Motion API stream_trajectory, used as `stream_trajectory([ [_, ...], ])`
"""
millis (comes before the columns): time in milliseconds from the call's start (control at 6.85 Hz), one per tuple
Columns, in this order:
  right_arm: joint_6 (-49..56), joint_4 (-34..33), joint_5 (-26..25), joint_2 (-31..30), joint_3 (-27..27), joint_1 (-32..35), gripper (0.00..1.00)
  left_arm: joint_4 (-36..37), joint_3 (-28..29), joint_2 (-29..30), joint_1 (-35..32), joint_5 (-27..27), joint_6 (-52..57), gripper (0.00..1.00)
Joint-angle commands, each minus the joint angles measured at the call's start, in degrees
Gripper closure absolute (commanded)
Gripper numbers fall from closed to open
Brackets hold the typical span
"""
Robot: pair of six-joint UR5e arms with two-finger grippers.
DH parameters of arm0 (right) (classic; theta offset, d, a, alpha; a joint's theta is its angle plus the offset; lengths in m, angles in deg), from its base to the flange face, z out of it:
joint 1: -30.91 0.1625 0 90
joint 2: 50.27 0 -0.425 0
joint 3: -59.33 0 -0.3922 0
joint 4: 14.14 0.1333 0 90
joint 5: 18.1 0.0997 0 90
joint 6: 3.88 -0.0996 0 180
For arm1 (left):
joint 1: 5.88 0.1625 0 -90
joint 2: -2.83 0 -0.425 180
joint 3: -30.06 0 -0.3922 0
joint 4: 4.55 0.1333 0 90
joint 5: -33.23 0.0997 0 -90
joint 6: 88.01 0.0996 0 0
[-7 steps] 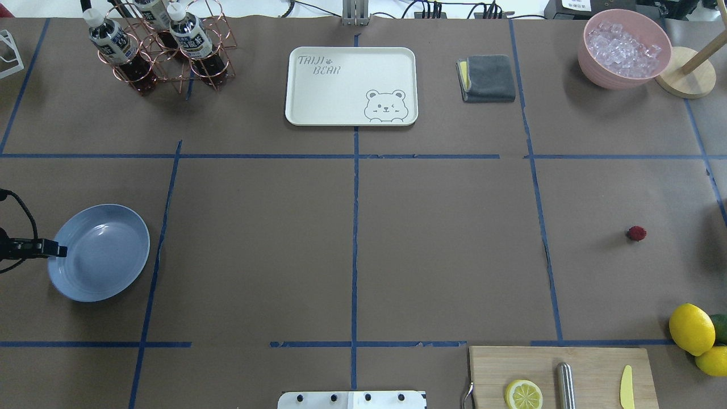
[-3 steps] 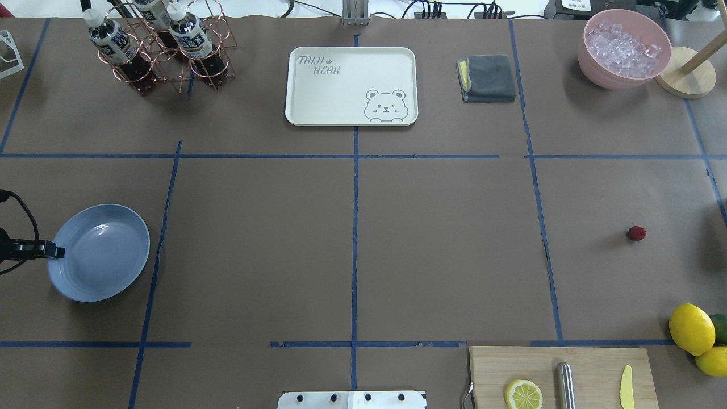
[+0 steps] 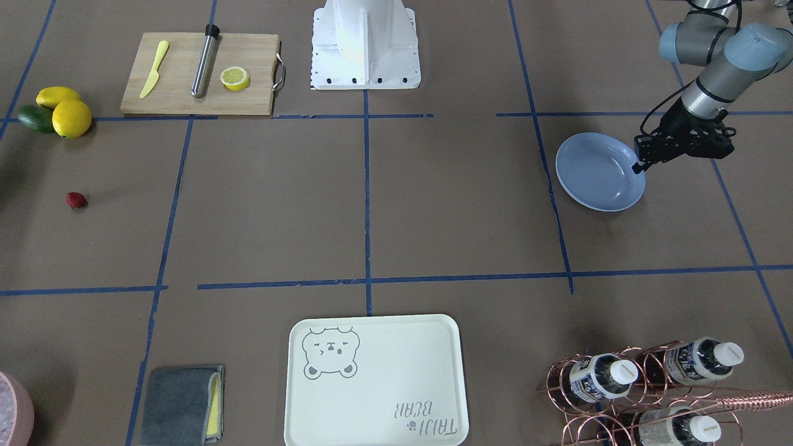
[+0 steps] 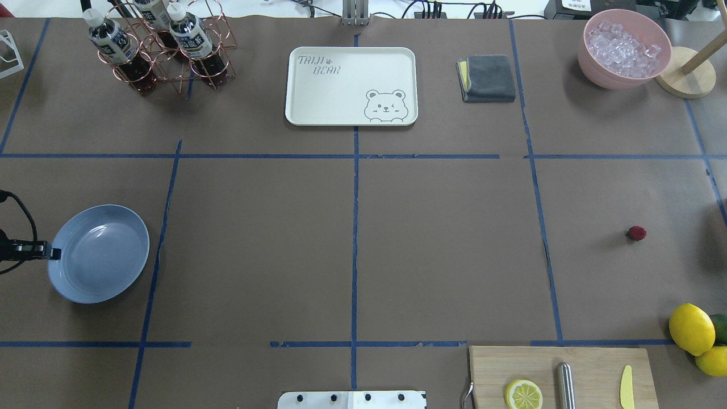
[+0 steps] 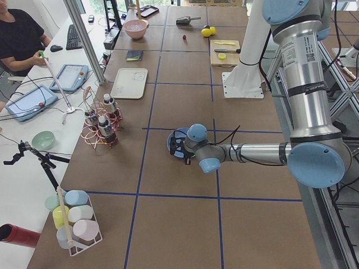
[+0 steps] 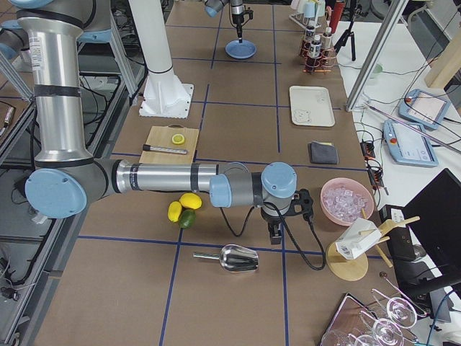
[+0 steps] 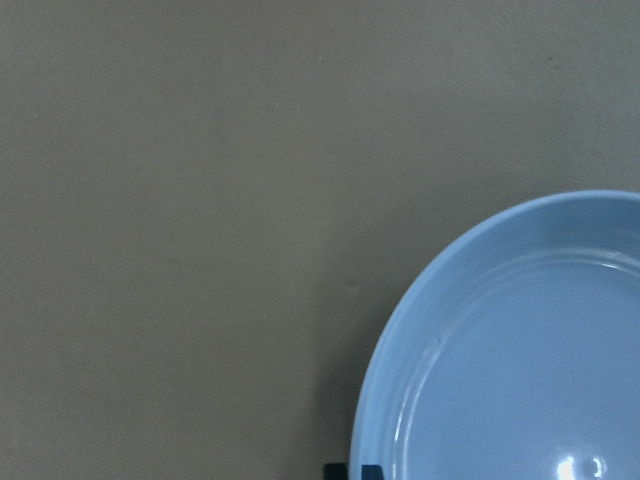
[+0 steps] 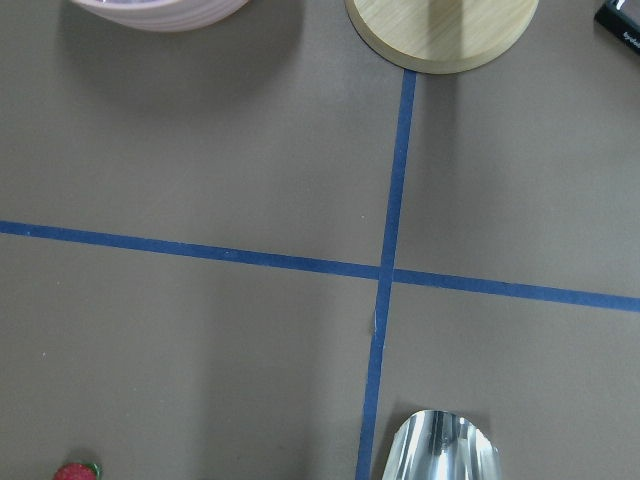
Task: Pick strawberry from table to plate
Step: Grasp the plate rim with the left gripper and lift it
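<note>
The strawberry (image 4: 636, 233) is a tiny red berry lying alone on the brown paper table (image 4: 443, 244), far right; it also shows in the front view (image 3: 76, 199) and at the bottom left corner of the right wrist view (image 8: 75, 472). The light-blue plate (image 4: 102, 255) sits empty at the far left. My left gripper (image 4: 52, 251) is closed on the plate's outer rim (image 3: 627, 186), holding it. My right gripper (image 6: 276, 232) shows only in the right side view, near the strawberry's area; it is open and empty.
Two lemons (image 4: 691, 328) and an avocado lie near the cutting board (image 4: 590, 363) with a lemon half and knife. A metal scoop (image 8: 440, 450) lies close to the right wrist. At the far side stand a bear tray (image 4: 351, 85), bottle rack (image 4: 164, 45), grey cloth (image 4: 487, 78) and ice bowl (image 4: 623, 48).
My left gripper has closed on the plate's outer rim. The plate and strawberry have not moved.
</note>
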Motion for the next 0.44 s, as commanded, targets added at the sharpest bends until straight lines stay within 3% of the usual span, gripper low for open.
stream_trajectory([
  [0, 0.04, 0.00, -0.26, 0.05, 1.98, 0.00, 0.00, 1.76, -1.73, 0.60, -6.66, -12.04, 0.10, 1.00],
  [146, -0.14, -0.09, -0.26, 0.05, 3.29, 0.00, 0.00, 5.60, -4.95, 2.52, -9.85, -14.56, 0.10, 1.00],
  [292, -1.88, -0.09, -0.17, 0.14, 2.87, 0.00, 0.00, 18.17, -10.21, 6.71, -10.66, -14.50, -0.07, 1.00],
])
